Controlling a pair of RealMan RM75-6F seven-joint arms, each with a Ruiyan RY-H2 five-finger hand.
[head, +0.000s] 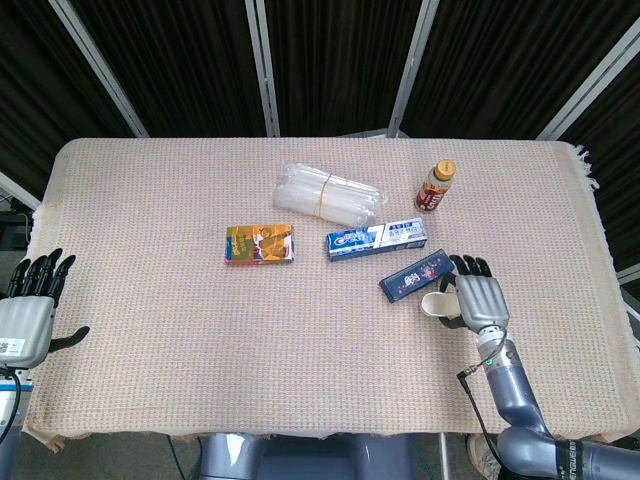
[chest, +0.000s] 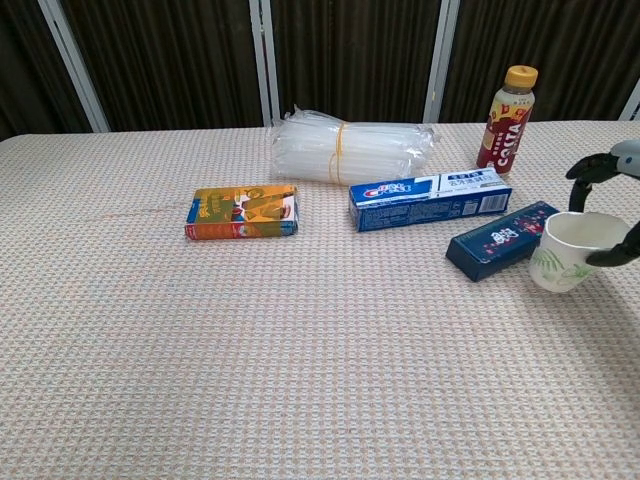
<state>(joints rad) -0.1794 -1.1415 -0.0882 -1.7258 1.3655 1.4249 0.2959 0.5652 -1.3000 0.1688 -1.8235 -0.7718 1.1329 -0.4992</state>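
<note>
Head view shows the right hand (head: 478, 300) wrapped around a white paper cup (head: 435, 303), fingers curled on its far side and thumb on the near side, gripping it. The cup sits tilted beside the dark blue box (head: 416, 274) on the table (head: 150, 350). The left hand (head: 30, 310) hovers above the table's left edge, fingers spread and holding nothing.
</note>
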